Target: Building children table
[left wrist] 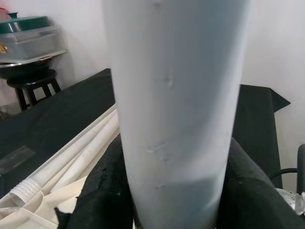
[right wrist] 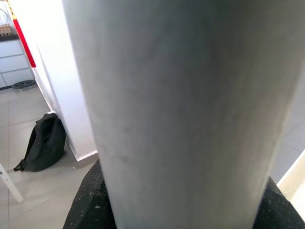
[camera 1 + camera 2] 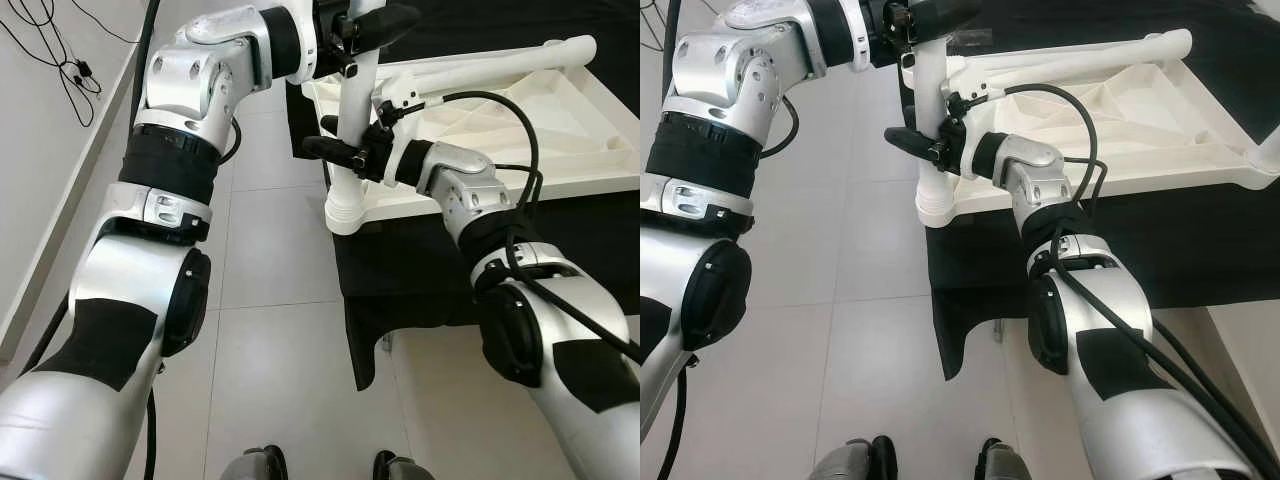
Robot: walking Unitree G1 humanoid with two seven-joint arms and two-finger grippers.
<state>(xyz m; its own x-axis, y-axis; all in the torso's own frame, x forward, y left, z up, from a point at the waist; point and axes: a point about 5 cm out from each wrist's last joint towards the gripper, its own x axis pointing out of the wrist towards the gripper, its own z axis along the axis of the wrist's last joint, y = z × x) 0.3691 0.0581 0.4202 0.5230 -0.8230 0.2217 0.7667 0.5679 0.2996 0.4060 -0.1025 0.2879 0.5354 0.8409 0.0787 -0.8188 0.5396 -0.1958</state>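
White table leg stands upright at the upturned white tabletop's corner.

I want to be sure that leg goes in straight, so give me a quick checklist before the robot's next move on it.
1. Left gripper holding the upright white leg high up: ok, fingers sit on both sides of it.
2. Right gripper holding the leg lower down: ok, closed around it.
3. Leg upright at the corner of the upturned tabletop: ok, it looks close to vertical.
4. Leg fully seated in its socket: cannot tell, the views don't show how deep its end goes.
5. Tabletop resting flat on the black cloth: ok.
6. Spare legs out of the way: ok, they lie on the tabletop apart from the grippers.
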